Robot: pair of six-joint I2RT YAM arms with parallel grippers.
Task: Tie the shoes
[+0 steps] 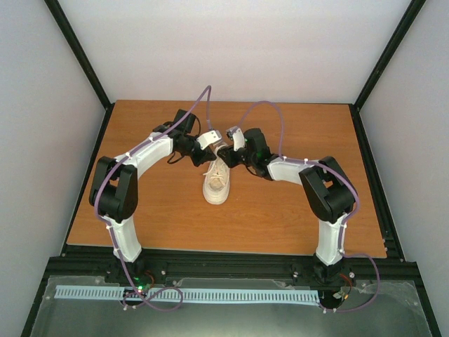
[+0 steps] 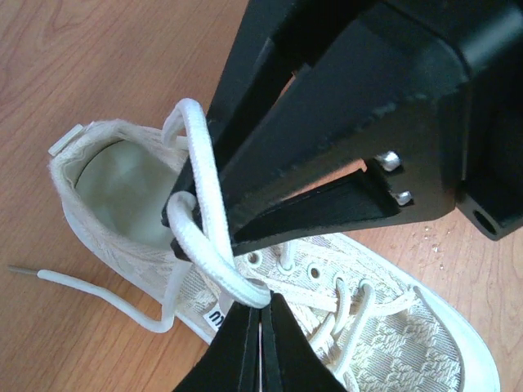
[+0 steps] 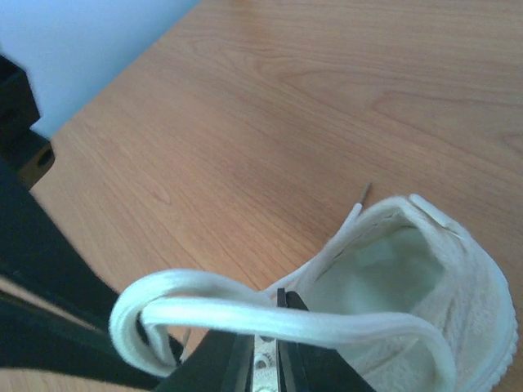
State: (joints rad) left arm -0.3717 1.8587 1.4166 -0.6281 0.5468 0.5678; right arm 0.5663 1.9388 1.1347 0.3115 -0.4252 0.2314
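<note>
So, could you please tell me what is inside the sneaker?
Only the sneaker's pale insole shows, with nothing on the visible part. The lace loop and the right gripper cover the front of the opening.

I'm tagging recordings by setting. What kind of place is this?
Probably a robotics lab test cell, not a home: plain white panels in a black frame enclose a wooden table, with the left arm and right arm bolted at its near edge.
</note>
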